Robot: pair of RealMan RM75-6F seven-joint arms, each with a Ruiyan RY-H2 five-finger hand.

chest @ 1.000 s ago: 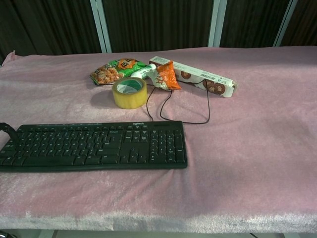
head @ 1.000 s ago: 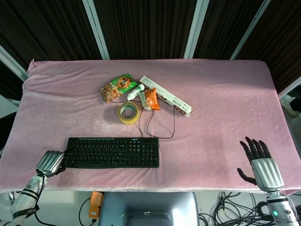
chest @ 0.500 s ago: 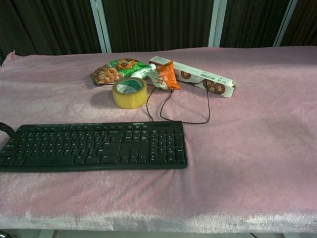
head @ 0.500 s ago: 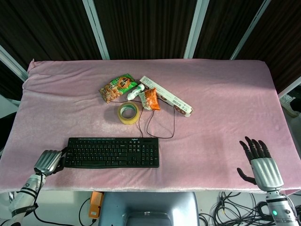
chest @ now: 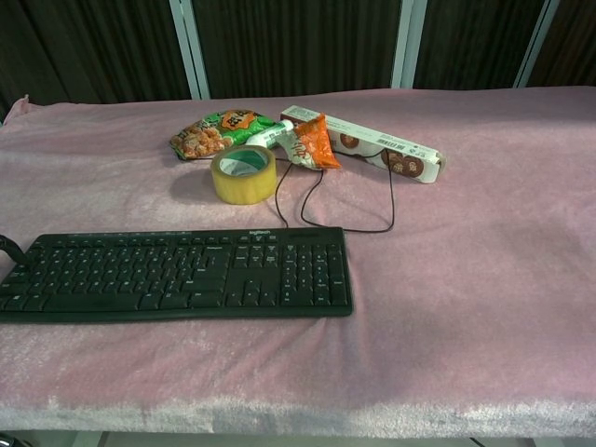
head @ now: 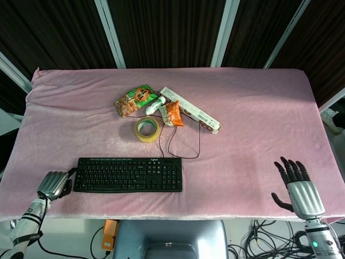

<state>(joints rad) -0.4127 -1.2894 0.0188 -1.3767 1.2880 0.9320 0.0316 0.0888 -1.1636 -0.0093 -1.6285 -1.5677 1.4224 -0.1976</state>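
Observation:
A black keyboard (head: pixel 128 174) (chest: pixel 177 275) lies near the front of the pink cloth (head: pixel 253 118), and its thin cable (head: pixel 186 145) loops back toward the packets. My left hand (head: pixel 53 185) sits at the table's front left corner, just off the keyboard's left end. Its fingers are curled in and it holds nothing. In the chest view only a dark fingertip (chest: pixel 7 244) of it shows at the left edge. My right hand (head: pixel 299 189) hovers at the front right edge with its fingers spread and nothing in it. It does not appear in the chest view.
Behind the keyboard stand a yellow tape roll (head: pixel 147 129) (chest: pixel 243 173), a green snack bag (head: pixel 136 100), a small orange packet (head: pixel 173 113), a white tube (head: pixel 155 106) and a long white box (head: pixel 190 109). Dark panels rise behind the table.
My left hand has slid left, coming off the keyboard's left end. The right hand and all objects have stayed put.

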